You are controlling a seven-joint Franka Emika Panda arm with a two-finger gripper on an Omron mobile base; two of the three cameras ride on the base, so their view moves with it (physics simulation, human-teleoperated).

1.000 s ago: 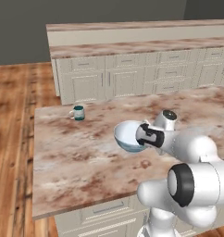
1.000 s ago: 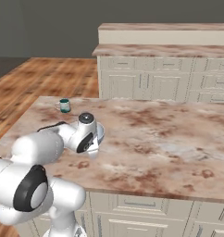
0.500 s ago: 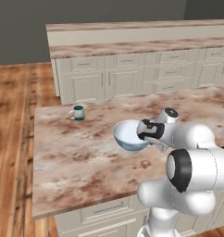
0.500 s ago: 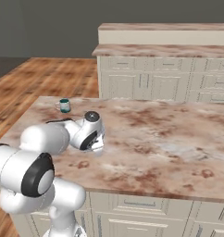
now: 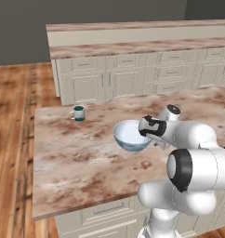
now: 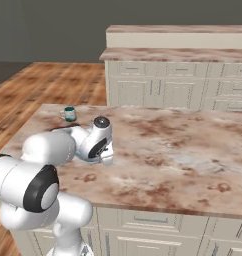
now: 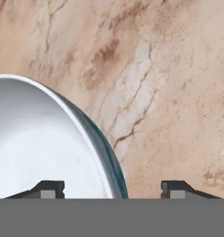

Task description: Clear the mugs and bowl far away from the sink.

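The bowl [image 5: 130, 135], pale inside with blue-grey bands outside, sits upright on the marble island counter [image 5: 77, 158]. My gripper [image 5: 149, 137] hangs over its right rim. In the hand view the gripper [image 7: 113, 187] is open. One fingertip [image 7: 49, 187] is inside the bowl [image 7: 40, 148] and the other [image 7: 176, 187] is outside, both clear of the rim. A teal mug [image 5: 78, 113] stands near the counter's far left corner, well apart from the bowl. From the right base view, the mug [image 6: 69, 114] sits beyond my arm, which hides most of the bowl. The sink is out of view.
A second counter with pale cabinets [image 5: 133, 79] runs across the back, past a gap of floor. Wooden floor [image 5: 12, 139] lies left of the island. Bare marble stretches to the right of my hand [image 6: 183, 150].
The jaws have opened off the bowl's rim. The bowl stays put on the counter, and the arm has risen and shifted a little to the right.
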